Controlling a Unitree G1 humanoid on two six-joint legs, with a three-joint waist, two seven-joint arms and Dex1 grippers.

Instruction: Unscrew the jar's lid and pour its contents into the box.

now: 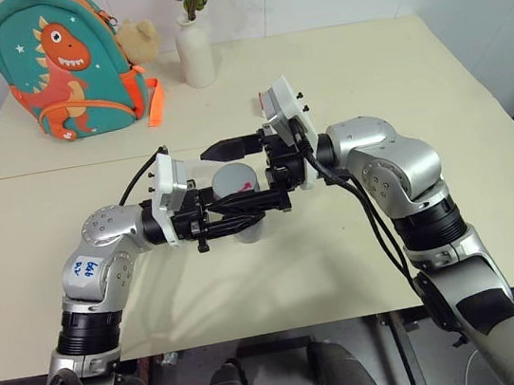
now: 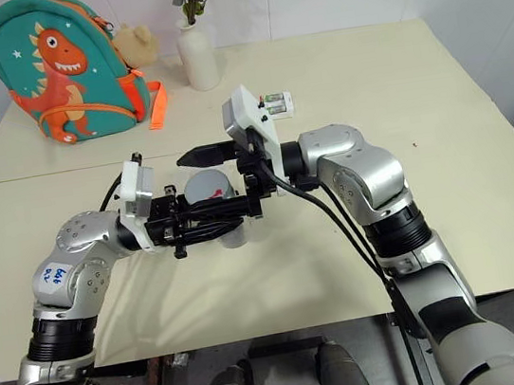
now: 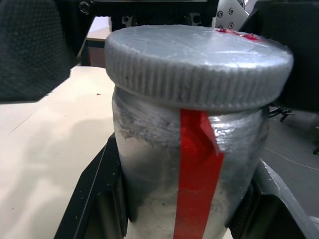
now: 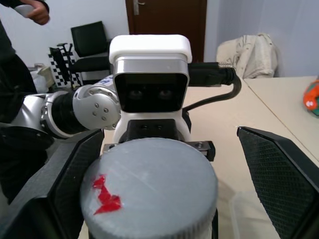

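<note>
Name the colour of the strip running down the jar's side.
Red, clearest in the left wrist view: strip on the small clear jar.

Bright, even light; soft shadows; close-ups slightly blurred.

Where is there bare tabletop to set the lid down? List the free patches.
Free: the wide stretch of table right of the vase and right arm; the near-left strip in front of the dinosaur backpack. Crowded: the far-left corner with backpack and vase, and the middle around the jar.
</note>
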